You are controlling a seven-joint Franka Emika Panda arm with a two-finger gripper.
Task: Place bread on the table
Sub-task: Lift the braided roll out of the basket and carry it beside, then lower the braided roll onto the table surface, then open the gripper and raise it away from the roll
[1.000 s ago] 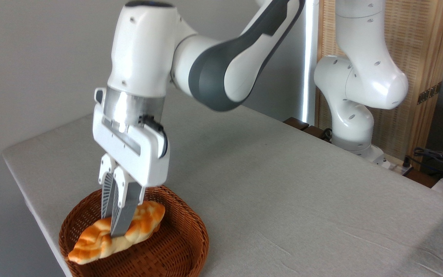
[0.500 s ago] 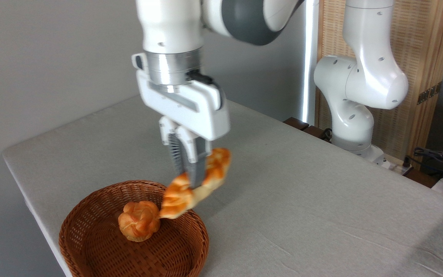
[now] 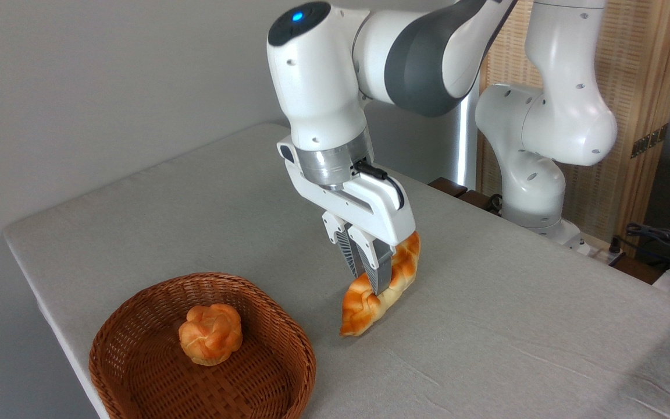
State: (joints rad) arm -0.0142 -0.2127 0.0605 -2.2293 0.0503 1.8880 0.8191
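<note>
Brown wicker is forming the round basket (image 3: 137, 343) sitting at the table's (image 3: 486, 326) near left corner, close to the front and left edges. Inside it one small round knotted bun (image 3: 210, 334) is lying on the woven floor, a little behind the middle, touching nothing else that can be seen.

Grey cloth is covering the table, and the bread (image 3: 378, 288) is hanging over it just to the right of the basket, fully outside the rim. The long braided loaf is tilting steeply, its upper end pointing up and to the right behind the claw (image 3: 365, 279), its lower tip pointing down toward the cloth. Whether that tip is touching the table or hovering just above it cannot be told.

The claw is pinching the loaf about its middle, its two fingers drawn close together on either side of the crust. The white arm is reaching in from the right rear, where its base is standing by the table's far edge.
</note>
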